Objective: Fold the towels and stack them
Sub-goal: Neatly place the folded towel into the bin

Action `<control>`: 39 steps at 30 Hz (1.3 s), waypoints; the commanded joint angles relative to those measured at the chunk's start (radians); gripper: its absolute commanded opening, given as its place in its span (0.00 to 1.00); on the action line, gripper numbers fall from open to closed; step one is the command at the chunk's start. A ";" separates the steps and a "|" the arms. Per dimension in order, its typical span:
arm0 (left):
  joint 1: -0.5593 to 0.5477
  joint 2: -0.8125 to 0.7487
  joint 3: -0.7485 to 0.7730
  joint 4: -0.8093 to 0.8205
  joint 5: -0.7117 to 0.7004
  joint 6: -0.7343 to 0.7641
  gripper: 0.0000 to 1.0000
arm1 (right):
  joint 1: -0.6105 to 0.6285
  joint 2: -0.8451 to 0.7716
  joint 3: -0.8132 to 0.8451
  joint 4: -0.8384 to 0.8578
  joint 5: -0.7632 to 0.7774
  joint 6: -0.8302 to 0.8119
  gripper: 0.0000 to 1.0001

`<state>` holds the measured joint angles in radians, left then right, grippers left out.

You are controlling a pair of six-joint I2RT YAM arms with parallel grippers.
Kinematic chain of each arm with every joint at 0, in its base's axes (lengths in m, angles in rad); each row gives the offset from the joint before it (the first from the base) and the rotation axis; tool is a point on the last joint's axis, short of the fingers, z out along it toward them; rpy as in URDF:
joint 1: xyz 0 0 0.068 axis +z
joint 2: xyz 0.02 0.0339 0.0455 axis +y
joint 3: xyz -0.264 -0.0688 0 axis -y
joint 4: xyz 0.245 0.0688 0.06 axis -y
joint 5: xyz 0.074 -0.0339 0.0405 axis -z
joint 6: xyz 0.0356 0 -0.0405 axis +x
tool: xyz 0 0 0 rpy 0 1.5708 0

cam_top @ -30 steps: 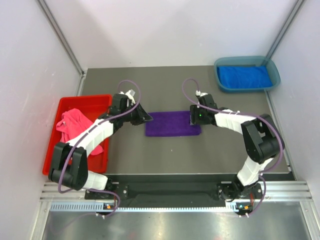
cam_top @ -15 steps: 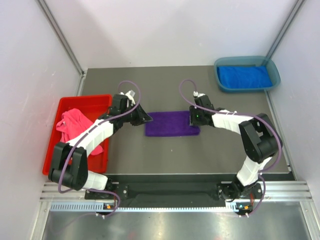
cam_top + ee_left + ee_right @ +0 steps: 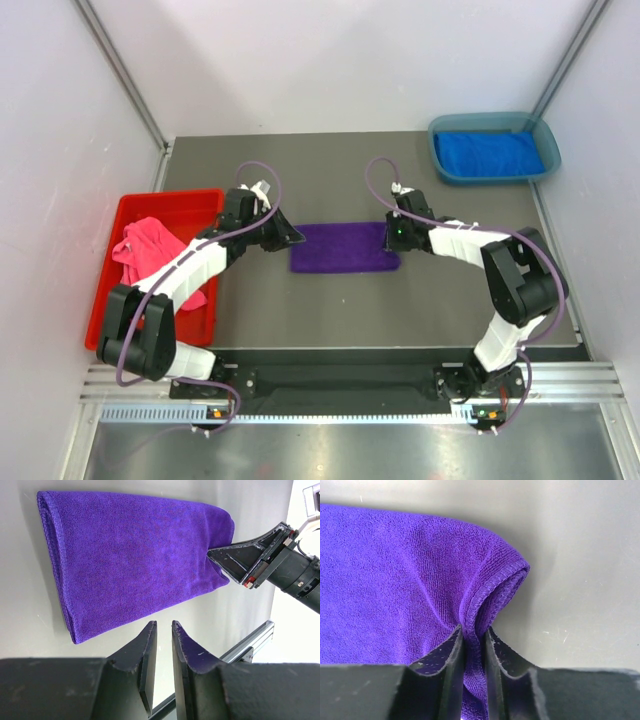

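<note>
1. Noting the change first: over the last second the right jaws have narrowed on the right-hand end of the purple towel (image 3: 345, 248). The right wrist view now shows a ridge of its hemmed corner pinched between the two fingers (image 3: 451, 645).
2. The right arm has barely shifted over that second. The towel lies flat in the same spot on the counter (image 3: 330, 310), between the two wrists.
3. The left jaws are unchanged: nearly closed with a thin gap, nothing between them, poised just off the towel's left end.
4. Judgement: a grip on the towel is now made, so the next fold or a lift can start. The left jaws have no hold yet.
5. The royal blue towel (image 3: 488, 153) lies in the teal tray (image 3: 436, 150), beyond and right of the purple towel. The pink towel (image 3: 150, 250) sits crumpled in the red bin (image 3: 195, 205), left of the purple towel.
6. Hard to make out:
   - From above, the wrist bodies hide both sets of fingertips.
   - I cannot tell whether the pinch takes every layer or how many layers there are.
   - The left arm covers part of the pink towel.
   - No other towel is visible, and anything under the royal blue towel is hidden.
</note>
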<state>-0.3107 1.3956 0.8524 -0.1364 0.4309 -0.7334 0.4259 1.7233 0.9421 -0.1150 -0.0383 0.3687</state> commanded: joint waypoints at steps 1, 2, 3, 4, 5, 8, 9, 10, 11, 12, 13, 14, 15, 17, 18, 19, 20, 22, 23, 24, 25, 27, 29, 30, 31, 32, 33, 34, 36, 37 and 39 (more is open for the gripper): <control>-0.004 -0.032 0.019 0.017 0.019 0.011 0.23 | 0.001 -0.016 0.011 -0.048 0.034 -0.014 0.16; -0.004 -0.030 0.017 0.017 0.017 0.011 0.23 | 0.007 -0.019 0.015 -0.054 0.034 -0.016 0.11; -0.004 -0.033 0.020 0.015 0.017 0.011 0.23 | 0.010 -0.018 0.029 -0.073 0.075 -0.023 0.09; -0.004 -0.033 0.020 0.014 0.016 0.009 0.23 | 0.022 -0.019 0.037 -0.084 0.089 -0.030 0.07; -0.004 -0.035 0.023 0.012 0.019 0.009 0.22 | 0.030 -0.019 0.046 -0.097 0.124 -0.039 0.03; -0.004 -0.047 0.031 0.003 0.012 0.009 0.21 | 0.051 -0.013 0.105 -0.146 0.205 -0.060 0.00; -0.004 -0.052 0.034 -0.014 0.009 0.012 0.21 | 0.062 -0.011 0.118 -0.172 0.233 -0.068 0.00; -0.004 -0.061 0.042 -0.029 -0.003 0.017 0.21 | 0.065 -0.004 0.145 -0.187 0.283 -0.083 0.00; -0.004 -0.067 0.045 -0.029 -0.009 0.020 0.21 | 0.065 0.004 0.159 -0.198 0.307 -0.091 0.00; -0.004 -0.072 0.050 -0.044 -0.012 0.023 0.21 | 0.066 0.012 0.173 -0.212 0.330 -0.102 0.00; -0.004 -0.081 0.059 -0.055 -0.024 0.031 0.21 | 0.066 0.027 0.188 -0.230 0.381 -0.120 0.00; -0.004 -0.084 0.065 -0.069 -0.032 0.035 0.21 | 0.066 0.035 0.202 -0.238 0.402 -0.135 0.00; -0.004 -0.089 0.069 -0.087 -0.037 0.040 0.20 | 0.066 0.041 0.228 -0.242 0.426 -0.146 0.00; -0.004 -0.102 0.082 -0.104 -0.052 0.049 0.20 | 0.067 0.071 0.259 -0.258 0.490 -0.181 0.00; -0.004 -0.106 0.083 -0.111 -0.055 0.049 0.19 | 0.066 0.082 0.292 -0.258 0.512 -0.195 0.00; -0.004 -0.112 0.085 -0.118 -0.060 0.048 0.19 | 0.066 0.111 0.314 -0.261 0.537 -0.218 0.00; -0.004 -0.122 0.088 -0.120 -0.069 0.048 0.19 | 0.066 0.128 0.364 -0.270 0.581 -0.232 0.00; -0.004 -0.132 0.096 -0.137 -0.073 0.049 0.18 | 0.066 0.195 0.420 -0.278 0.627 -0.284 0.00; -0.002 -0.138 0.097 -0.143 -0.076 0.051 0.18 | 0.065 0.218 0.479 -0.284 0.674 -0.300 0.00; -0.004 -0.142 0.099 -0.146 -0.078 0.052 0.17 | 0.059 0.246 0.513 -0.290 0.698 -0.313 0.00; -0.004 -0.145 0.103 -0.150 -0.083 0.054 0.17 | 0.056 0.301 0.544 -0.295 0.716 -0.341 0.00; -0.004 -0.155 0.112 -0.181 -0.095 0.068 0.16 | 0.039 0.360 0.642 -0.295 0.765 -0.361 0.00; -0.004 -0.155 0.131 -0.219 -0.104 0.094 0.16 | 0.031 0.445 0.755 -0.305 0.796 -0.415 0.00; -0.004 -0.156 0.138 -0.236 -0.110 0.103 0.15 | 0.024 0.475 0.796 -0.310 0.810 -0.430 0.00; -0.002 -0.155 0.154 -0.244 -0.109 0.121 0.15 | 0.021 0.527 0.835 -0.310 0.839 -0.463 0.00; -0.004 -0.152 0.160 -0.253 -0.110 0.130 0.15 | 0.017 0.553 0.918 -0.308 0.848 -0.482 0.00; -0.004 -0.149 0.171 -0.282 -0.115 0.141 0.15 | 0.010 0.582 0.966 -0.322 0.853 -0.499 0.00; -0.004 -0.145 0.183 -0.293 -0.121 0.153 0.15 | 0.007 0.640 1.015 -0.328 0.860 -0.529 0.00; -0.002 -0.142 0.186 -0.305 -0.127 0.173 0.15 | 0.001 0.699 1.165 -0.347 0.893 -0.563 0.00; -0.002 -0.133 0.185 -0.305 -0.129 0.178 0.15 | 0.001 0.746 1.210 -0.356 0.913 -0.595 0.00; -0.002 -0.126 0.188 -0.310 -0.132 0.193 0.15 | -0.004 0.783 1.313 -0.351 0.933 -0.628 0.00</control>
<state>-0.3103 1.2720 1.0016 -0.4145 0.3176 -0.5934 0.4374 2.4752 2.1162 -0.4629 0.7959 -0.1654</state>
